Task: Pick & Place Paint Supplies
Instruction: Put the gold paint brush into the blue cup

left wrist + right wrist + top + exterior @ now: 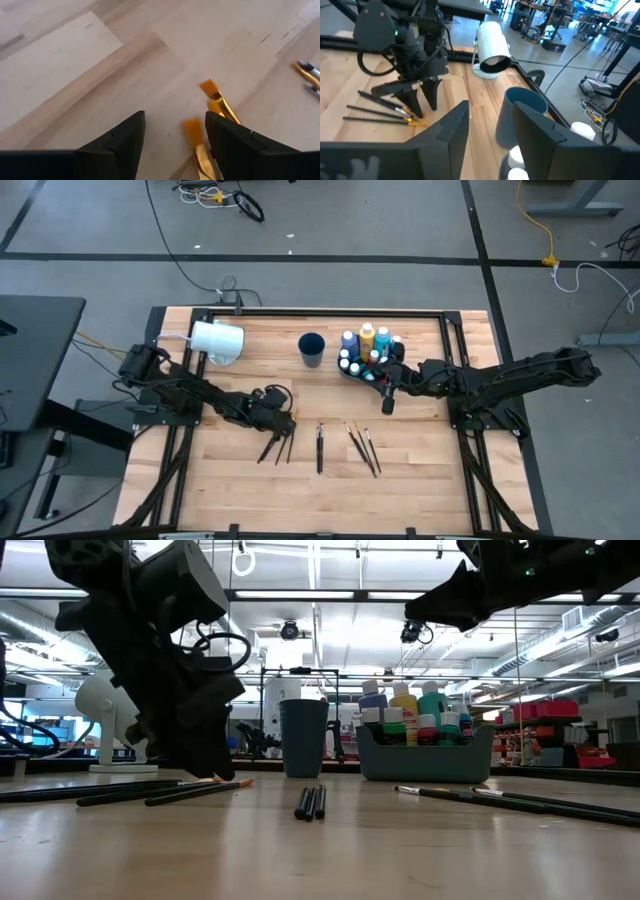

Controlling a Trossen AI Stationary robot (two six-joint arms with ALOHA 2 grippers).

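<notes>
The left gripper [281, 421] hangs low over the pale wooden surface [420, 480] at the lower left of the high view, its jaws apart and empty, tips just above the bristle ends of three thin dark-handled paintbrushes with orange bristles [277, 446]. To pick one cleanly, the jaws should probably shift so that a single gold ferrule [220, 102] lies between them, not beside one finger as the left wrist view shows, then descend square and close on that brush alone. The right gripper [388, 402] waits right of centre beside the dark grey tray of white-capped paint bottles [366, 350], jaws parted with nothing between them. More dark brushes [360, 448] lie loose at lower centre. The brush handles are cut off in the left wrist view, so which brush is nearest the jaws is unclear; bottles at the tray's rear are partly hidden.
</notes>
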